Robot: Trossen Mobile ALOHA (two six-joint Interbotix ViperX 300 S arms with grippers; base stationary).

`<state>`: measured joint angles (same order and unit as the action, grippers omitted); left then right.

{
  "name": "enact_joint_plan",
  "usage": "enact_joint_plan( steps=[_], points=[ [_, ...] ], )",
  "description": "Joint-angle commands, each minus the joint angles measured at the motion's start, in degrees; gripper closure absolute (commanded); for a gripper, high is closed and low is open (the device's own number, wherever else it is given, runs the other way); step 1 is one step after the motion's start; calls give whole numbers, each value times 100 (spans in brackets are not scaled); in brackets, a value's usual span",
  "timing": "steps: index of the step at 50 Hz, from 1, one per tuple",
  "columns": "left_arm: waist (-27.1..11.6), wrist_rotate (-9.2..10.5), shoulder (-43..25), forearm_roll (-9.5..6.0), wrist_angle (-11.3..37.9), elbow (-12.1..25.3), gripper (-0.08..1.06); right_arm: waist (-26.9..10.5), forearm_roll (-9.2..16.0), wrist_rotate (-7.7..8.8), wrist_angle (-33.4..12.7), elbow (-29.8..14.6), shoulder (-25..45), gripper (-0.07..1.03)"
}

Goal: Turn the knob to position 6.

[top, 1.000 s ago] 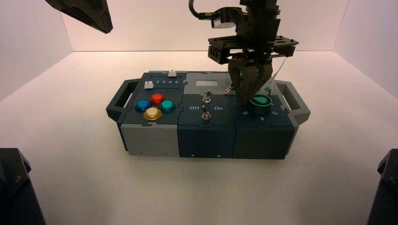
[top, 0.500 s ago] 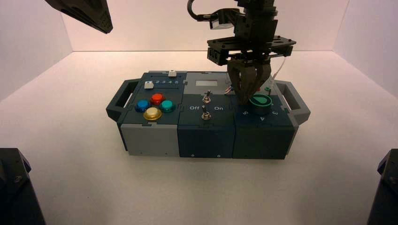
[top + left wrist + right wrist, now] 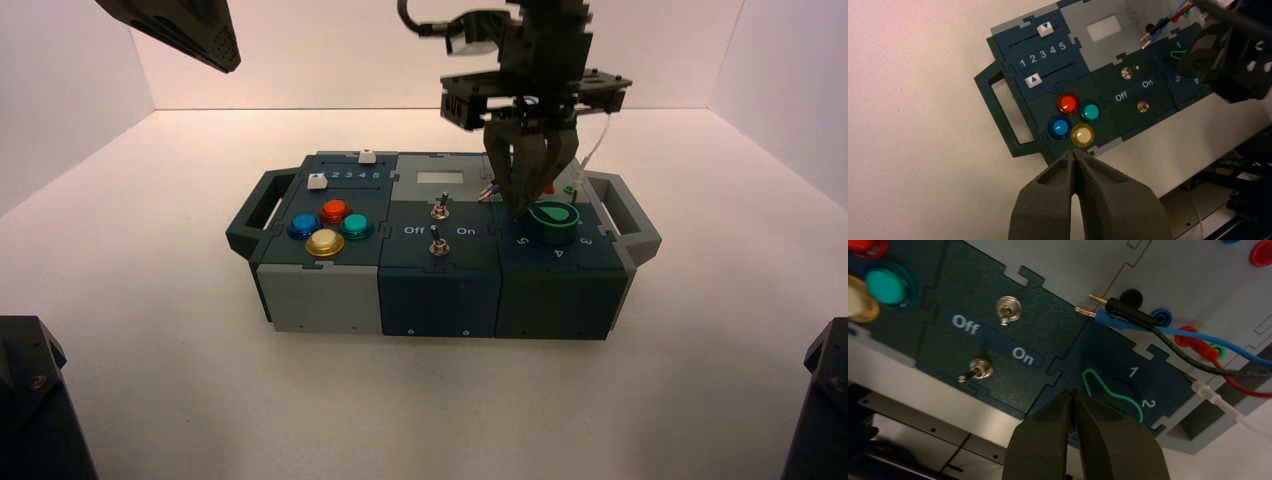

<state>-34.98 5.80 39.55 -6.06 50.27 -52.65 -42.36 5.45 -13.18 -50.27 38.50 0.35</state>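
Observation:
The knob (image 3: 557,216) is dark green with a bright green teardrop outline and sits on the box's right block. In the right wrist view the knob (image 3: 1115,392) lies next to the numerals 1 and 2, its narrow end towards the On label. My right gripper (image 3: 524,206) hangs shut at the knob's left rear edge, and its tips (image 3: 1071,393) hold nothing. The numeral 6 is hidden. In the left wrist view the right arm covers most of the knob (image 3: 1180,53). My left gripper (image 3: 1074,154) is shut and empty, parked high above the box's left end.
Two metal toggle switches (image 3: 1008,309) (image 3: 979,370) flank the Off and On labels. Blue, black and white wires (image 3: 1128,315) lie loose behind the knob, and a red one is plugged in. Coloured push-buttons (image 3: 330,228) and two sliders (image 3: 1044,29) fill the box's left block (image 3: 320,290).
The right gripper has risen slightly while staying at the knob's left rear side. The left arm has not moved.

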Motion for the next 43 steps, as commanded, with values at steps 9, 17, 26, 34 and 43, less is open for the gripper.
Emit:
enact_joint_plan(
  steps=[9, 17, 26, 34, 43],
  points=[
    [-26, 0, -132, 35, -26, 88, 101, -158, 202, -53, -229, 88, -642, 98],
    [-26, 0, -211, 88, -35, 97, 101, -211, 211, -44, -237, 466, -1011, 98],
    [-18, 0, -211, 255, -35, 62, 101, -211, 97, -26, -193, 861, -1415, 98],
    [-26, -9, -211, 343, -44, 53, 101, -211, -53, 9, -149, 993, -1626, 98],
    [-18, 0, -211, 343, -70, 44, 101, -211, -79, 18, -123, 1002, -1749, 99]
  ],
)
